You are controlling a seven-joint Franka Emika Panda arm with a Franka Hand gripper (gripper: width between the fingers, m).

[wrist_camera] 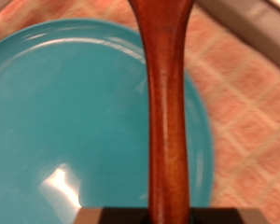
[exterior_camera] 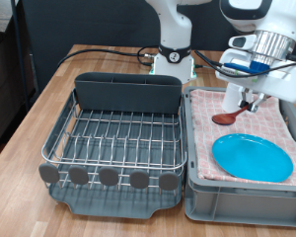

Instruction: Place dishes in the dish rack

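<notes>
My gripper point(exterior_camera: 251, 102) is shut on the handle of the reddish-brown wooden spoon point(exterior_camera: 228, 117), holding it over the pink checkered cloth point(exterior_camera: 274, 120). In the wrist view the spoon's handle point(wrist_camera: 168, 112) runs straight out from the fingers, above the round light-blue plate point(wrist_camera: 75, 112). The plate point(exterior_camera: 252, 157) lies flat on the cloth in the grey bin, at the exterior view's right, just below the gripper. The silver wire dish rack point(exterior_camera: 113, 138) stands at the exterior view's left with nothing in it. The white mug is partly hidden behind the gripper.
The grey bin point(exterior_camera: 237, 197) lined with the cloth sits right beside the rack's dark grey tray. The tall grey utensil caddy point(exterior_camera: 126, 93) stands at the rack's far side. The robot base point(exterior_camera: 173, 59) and cables are behind, on the wooden table point(exterior_camera: 35, 104).
</notes>
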